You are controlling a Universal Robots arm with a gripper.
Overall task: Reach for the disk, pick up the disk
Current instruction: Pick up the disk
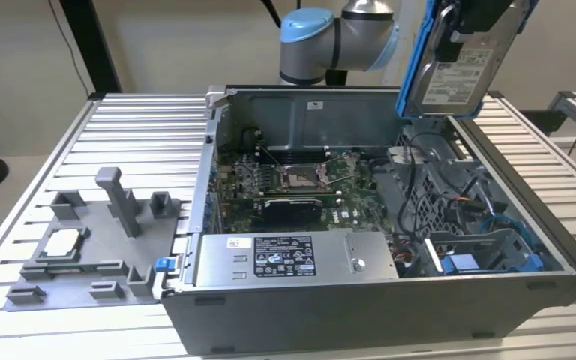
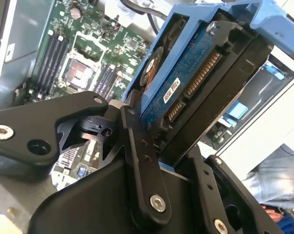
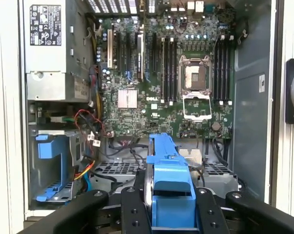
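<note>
One disk (image 1: 465,64) is in play, and it hangs in the air above the back corner of the open computer case (image 1: 368,315), on the exterior view's right, clear of the case's rim. It stands nearly upright, its white label facing the exterior camera and its blue frame running up the edge. In the second wrist view the disk's (image 2: 186,83) blue circuit-board side and connector pins face the camera; in the first wrist view its blue frame (image 3: 168,185) is seen edge-on.

The single hand (image 2: 168,146) is pinching the disk, one black finger (image 2: 142,170) pressed flat against each broad face; the first wrist view shows the two fingers (image 3: 132,212) flanking the blue frame. The one arm (image 1: 338,37) reaches in from behind the case, its grey-and-blue elbow joint over the back wall.

Below, the case lies on its side on the slatted metal counter (image 1: 138,135). Inside are one green motherboard (image 1: 288,180), one silver power supply (image 1: 298,259) at the front, and one blue drive bay (image 1: 483,259) at the exterior view's right. One grey fixture (image 1: 93,240) sits on the counter at the exterior view's left. A person's sleeve (image 2: 268,180) appears in the second wrist view.
</note>
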